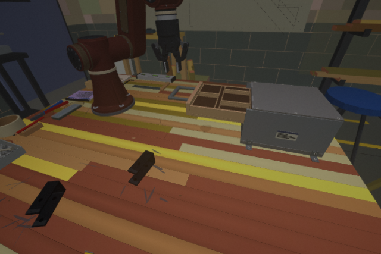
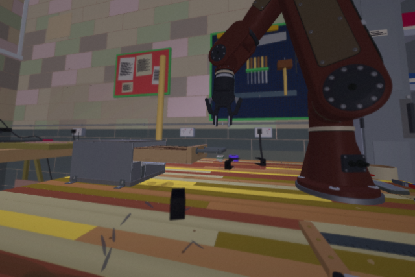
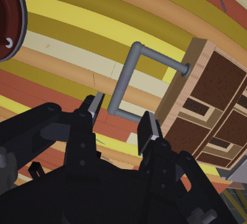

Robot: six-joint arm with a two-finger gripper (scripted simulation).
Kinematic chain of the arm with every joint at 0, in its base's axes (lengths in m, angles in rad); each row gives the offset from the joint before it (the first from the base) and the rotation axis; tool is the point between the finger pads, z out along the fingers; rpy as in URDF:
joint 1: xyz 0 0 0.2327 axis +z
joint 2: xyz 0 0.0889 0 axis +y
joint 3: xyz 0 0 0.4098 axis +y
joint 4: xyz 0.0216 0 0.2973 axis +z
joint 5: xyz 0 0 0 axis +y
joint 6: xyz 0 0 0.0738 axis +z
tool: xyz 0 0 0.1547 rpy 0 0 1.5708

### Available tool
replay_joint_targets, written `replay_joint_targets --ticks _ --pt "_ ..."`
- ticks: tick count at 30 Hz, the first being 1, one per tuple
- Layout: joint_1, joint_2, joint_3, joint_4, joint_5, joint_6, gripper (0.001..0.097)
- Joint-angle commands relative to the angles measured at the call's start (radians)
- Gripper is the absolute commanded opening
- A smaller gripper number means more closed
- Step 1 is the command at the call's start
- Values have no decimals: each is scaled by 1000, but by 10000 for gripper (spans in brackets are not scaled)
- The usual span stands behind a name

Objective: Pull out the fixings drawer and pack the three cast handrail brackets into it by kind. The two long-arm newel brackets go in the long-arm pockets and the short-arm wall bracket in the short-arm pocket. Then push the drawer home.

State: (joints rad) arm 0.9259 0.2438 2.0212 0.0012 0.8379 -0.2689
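The rear of the wooden drawer is hidden inside the grey cabinet; the rest stands pulled out. Its brown-lined pockets are empty. A grey U-shaped handle sticks out from the drawer front. One dark bracket lies mid-bench in front of the cabinet. A longer black bracket lies near the front left corner. A third small bracket sits on the bench's other side, past the drawer handle. My gripper hangs well above the handle. It is open and holds nothing.
My arm's base stands left of the drawer handle. A spirit level and wood strips lie behind the handle. Pencils, a grey block and a tape roll sit at the left edge. A blue stool stands right of the bench.
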Motion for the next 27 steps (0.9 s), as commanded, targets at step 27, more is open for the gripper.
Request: replay_joint_targets --ticks 27 --pt "0 -63 -68 0 126 0 500"
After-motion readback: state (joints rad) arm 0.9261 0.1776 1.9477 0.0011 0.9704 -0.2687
